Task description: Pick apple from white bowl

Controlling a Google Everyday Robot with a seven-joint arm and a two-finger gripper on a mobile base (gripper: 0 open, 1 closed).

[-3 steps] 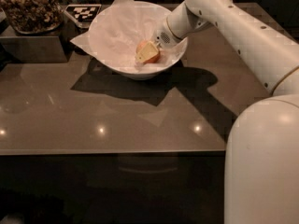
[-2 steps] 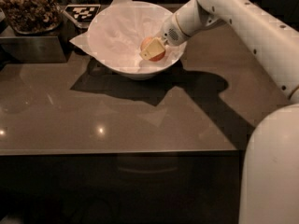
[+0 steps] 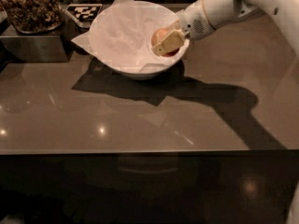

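Right now I am seeing the apple [image 3: 160, 34] sitting at the right side of the white bowl [image 3: 140, 73], close under the rim. Its upper, orange part and a dark red strip below the gripper's finger are showing to me. The gripper [image 3: 163, 44] is pinching the apple: one tan finger [image 3: 170, 41] is lying across the lower front of the fruit and touching it, while the other finger is hiding behind it. I am not able to tell whether the apple is resting on the lining or hanging just clear of it.

The crumpled white paper [image 3: 119, 36] is lining the bowl, with one corner poking up past the far rim and another sticking out to the left. The white arm [image 3: 219, 6] is reaching in from the upper right, and its wrist is hanging over the bowl's right edge.

The bowl is standing on the glossy brown table [image 3: 140, 125], toward the far side, and it and the arm are throwing a dark shadow across the surface toward me and to the right. To the left, apart from the bowl, a container of brown nuts [image 3: 30, 8] is sitting on a dark block [image 3: 32, 48]. A black-and-white checkered marker [image 3: 84, 10] is lying between that container and the bowl.
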